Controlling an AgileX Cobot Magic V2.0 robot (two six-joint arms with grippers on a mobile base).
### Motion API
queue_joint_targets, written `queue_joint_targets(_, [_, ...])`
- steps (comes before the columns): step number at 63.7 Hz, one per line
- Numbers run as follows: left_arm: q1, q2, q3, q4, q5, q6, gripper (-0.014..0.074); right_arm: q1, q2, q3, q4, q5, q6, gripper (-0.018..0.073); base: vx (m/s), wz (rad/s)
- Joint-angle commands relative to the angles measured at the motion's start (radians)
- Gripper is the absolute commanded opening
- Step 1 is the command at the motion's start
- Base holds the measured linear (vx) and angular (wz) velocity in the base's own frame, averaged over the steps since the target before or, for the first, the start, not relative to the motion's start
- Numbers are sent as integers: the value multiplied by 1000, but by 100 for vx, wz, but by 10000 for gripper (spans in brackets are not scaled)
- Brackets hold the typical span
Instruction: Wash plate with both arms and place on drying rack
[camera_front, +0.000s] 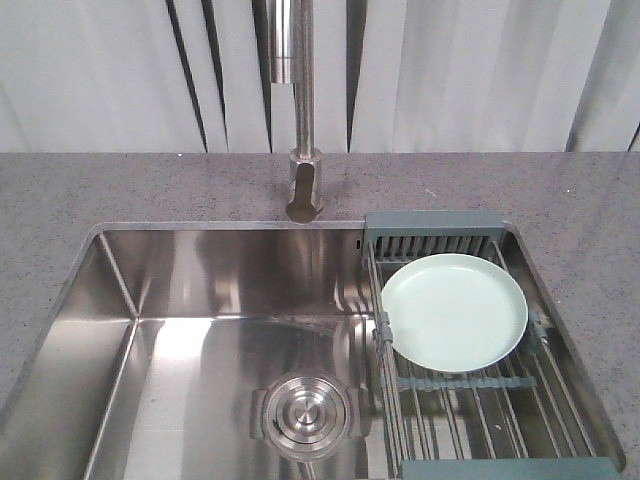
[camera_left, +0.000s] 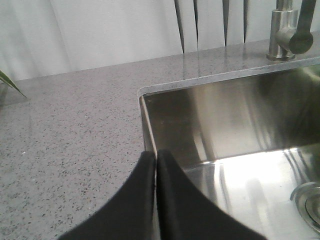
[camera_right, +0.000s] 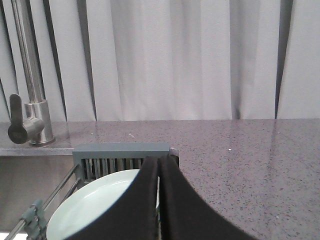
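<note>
Partly, plate (camera_right: 95, 207) hidden behind right fingers (camera_right: 175, 200)

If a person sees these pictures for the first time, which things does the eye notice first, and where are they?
The pale green plate stands out first, lying face up on the drying rack over the right side of the steel sink. Next comes the tall tap behind the sink, and the round drain in its floor. In each wrist view a black pincer fills the foreground, shut: the left pincer above the sink's corner, the right pincer over the plate.
</note>
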Motion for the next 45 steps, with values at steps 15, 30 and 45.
queue_joint_targets(15, [-5, -15, 18, 3, -64, -1, -6, -4, -11, 2, 2, -73, -3, -6, 0, 0])
queue_joint_targets(30, [-5, -15, 18, 3, -64, -1, -6, -4, -11, 2, 2, -73, -3, -6, 0, 0])
queue_joint_targets(45, [-5, -15, 18, 3, -64, -1, -6, -4, -11, 2, 2, -73, -3, -6, 0, 0])
